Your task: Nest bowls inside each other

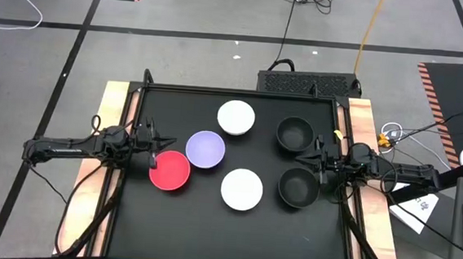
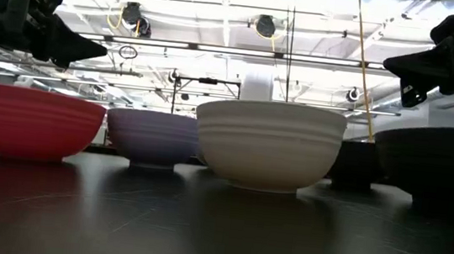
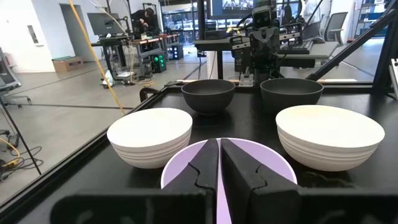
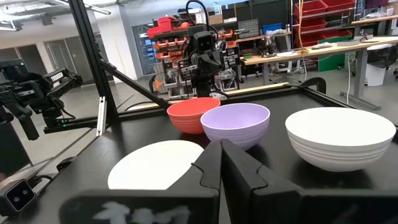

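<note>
Six bowls (image 1: 242,188) upright (openings skyward)

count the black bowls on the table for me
2, both on the right side by the right gripper: one black bowl toward the far edge, the other black bowl nearer the front. All six bowls sit apart, none nested or hidden.

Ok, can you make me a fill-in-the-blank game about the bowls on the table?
1. The table holds ____ bowls, none nested yet.
2. The lavender bowl touches the ____ bowl.
3. The two bowls nearest the right gripper are both ____.
4. The left gripper, fingers shut, hangs beside the red bowl and holds ____.

Missing words: six; red; black; nothing
</note>
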You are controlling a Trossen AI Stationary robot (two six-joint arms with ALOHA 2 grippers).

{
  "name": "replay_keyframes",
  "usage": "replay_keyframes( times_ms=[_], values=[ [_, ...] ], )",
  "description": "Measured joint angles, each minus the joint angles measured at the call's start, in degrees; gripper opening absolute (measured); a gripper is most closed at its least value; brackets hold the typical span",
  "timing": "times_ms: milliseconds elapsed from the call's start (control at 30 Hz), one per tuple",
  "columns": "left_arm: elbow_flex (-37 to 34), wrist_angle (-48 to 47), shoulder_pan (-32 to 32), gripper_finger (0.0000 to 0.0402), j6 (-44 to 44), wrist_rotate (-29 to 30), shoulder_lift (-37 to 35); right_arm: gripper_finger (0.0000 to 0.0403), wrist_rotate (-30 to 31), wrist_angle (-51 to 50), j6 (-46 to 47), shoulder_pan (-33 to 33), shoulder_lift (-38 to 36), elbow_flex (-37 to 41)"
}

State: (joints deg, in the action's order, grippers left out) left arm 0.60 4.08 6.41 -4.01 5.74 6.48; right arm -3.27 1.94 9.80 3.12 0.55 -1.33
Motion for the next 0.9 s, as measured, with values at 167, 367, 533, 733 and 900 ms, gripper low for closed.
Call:
replay_keyframes(
  times_ms=[167, 367, 533, 733, 900],
  values=[
    [0.0, 0.0, 0.0, 0.0021, 0.0, 0.0, 0.0, 0.0, 0.0, 0.0, 0.0, 0.0, 0.0, 0.0],
    [0.0, 0.0, 0.0, 0.0021, 0.0, 0.0, 0.0, 0.0, 0.0, 0.0, 0.0, 0.0, 0.0, 0.0],
    [0.0, 0.0, 0.0, 0.0021, 0.2, 0.0, 0.0, 0.0, 0.0, 0.0, 0.0, 0.0, 0.0, 0.0],
    [0.0, 0.1, 0.0, 0.0021, 5.5, -0.2, 0.0, 0.0, 0.0, 0.0, 0.0, 0.0, 0.0, 0.0],
    [0.0, 0.5, 0.0, 0.0021, 8.3, -0.2, 0.0, 0.0, 0.0, 0.0, 0.0, 0.0, 0.0, 0.0]
  ],
)
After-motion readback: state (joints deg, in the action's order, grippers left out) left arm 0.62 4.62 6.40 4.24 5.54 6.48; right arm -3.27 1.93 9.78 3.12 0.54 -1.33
